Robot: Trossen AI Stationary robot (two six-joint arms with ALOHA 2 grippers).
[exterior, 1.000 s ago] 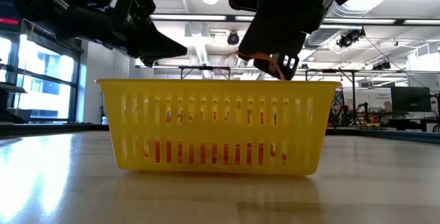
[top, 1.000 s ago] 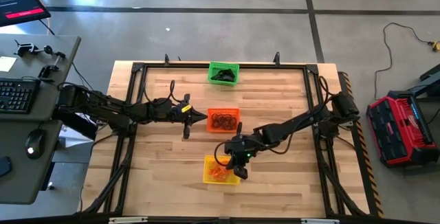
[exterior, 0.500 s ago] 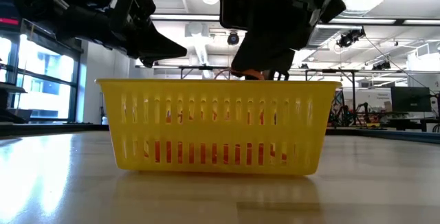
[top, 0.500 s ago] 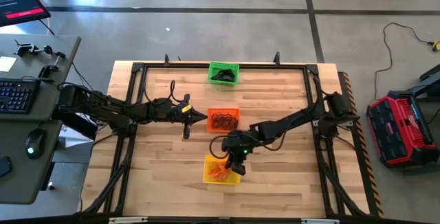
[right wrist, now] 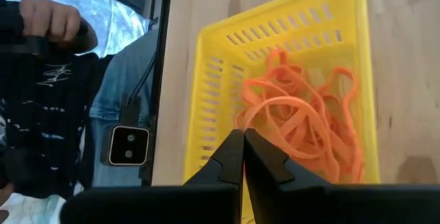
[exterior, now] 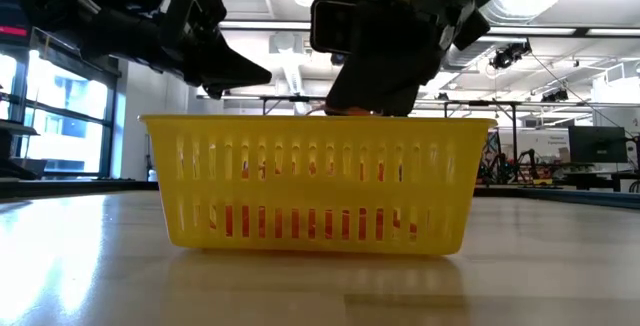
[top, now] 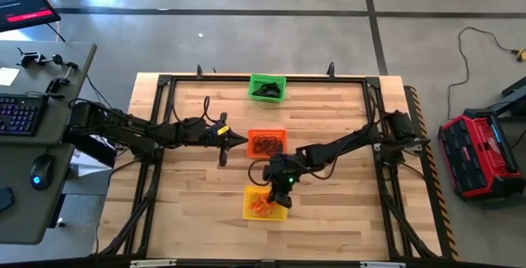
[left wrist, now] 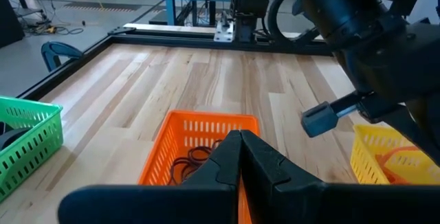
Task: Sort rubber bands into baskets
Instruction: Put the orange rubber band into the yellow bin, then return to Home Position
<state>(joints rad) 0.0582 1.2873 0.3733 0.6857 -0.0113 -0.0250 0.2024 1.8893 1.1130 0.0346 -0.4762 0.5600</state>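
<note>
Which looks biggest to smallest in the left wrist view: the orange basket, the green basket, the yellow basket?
1. Orange basket, nearest the camera.
2 and 3. Green basket and yellow basket: both are cut off by the picture's edges, so no ranking between them. Nearness probably explains the orange one's lead.

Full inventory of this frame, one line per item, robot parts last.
Green basket: one, far edge of the table, dark bands inside.
Orange basket: one, table middle, dark thin bands inside.
Yellow basket: one, near edge, closest to the low camera.
Orange rubber bands: a tangled pile, count unclear, inside the yellow basket.
Table: one, light wood, black frame around it.
Desk: one, grey, left of the table, with keyboard and mouse.
Red case: one, on the floor to the right.
Person: one, dark top, seen past the table edge.
Left claw: shut, empty, beside the orange basket.
Right claw: shut, over the yellow basket.
</note>
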